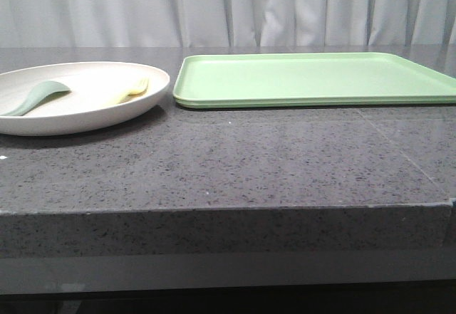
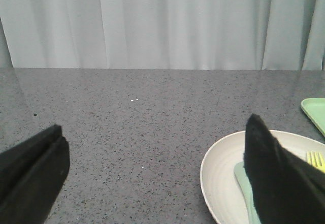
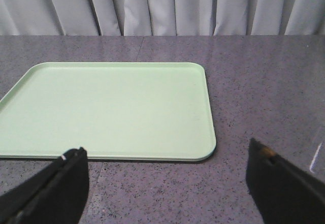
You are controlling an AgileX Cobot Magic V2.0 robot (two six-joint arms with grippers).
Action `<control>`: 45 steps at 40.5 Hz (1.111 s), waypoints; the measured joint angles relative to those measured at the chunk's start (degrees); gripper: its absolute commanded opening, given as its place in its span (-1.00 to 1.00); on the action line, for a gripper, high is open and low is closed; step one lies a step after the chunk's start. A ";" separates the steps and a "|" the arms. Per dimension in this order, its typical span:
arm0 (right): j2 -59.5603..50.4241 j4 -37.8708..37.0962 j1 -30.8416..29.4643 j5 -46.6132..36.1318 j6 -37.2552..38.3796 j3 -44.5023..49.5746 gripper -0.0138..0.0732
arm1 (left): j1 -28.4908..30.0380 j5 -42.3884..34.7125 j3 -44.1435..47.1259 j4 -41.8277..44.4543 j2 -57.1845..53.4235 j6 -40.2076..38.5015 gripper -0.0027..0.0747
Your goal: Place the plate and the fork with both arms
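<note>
Cream-white plate (image 1: 107, 114) sits on the dark speckled stone table (image 1: 235, 164) at the left, just beside the light-green tray (image 1: 313, 79) to its right, with a narrow gap between their rims. Inside the plate, the pale-yellow fork (image 1: 130, 91) lies toward its right side and a teal-green spoon (image 1: 35, 97) toward its left. Pale curtains (image 1: 235, 8) hang at the far edge. The left gripper (image 2: 152, 183) hangs with jaws wide apart, one finger over the plate. The right gripper (image 3: 165, 183) hovers near the tray's near edge, jaws likewise spread, holding nothing.
</note>
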 measured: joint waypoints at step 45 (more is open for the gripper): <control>0.00 0.00 0.00 -1.91 0.00 0.00 0.82 | -4.64 47.65 -44.71 -2.79 55.10 -0.11 0.72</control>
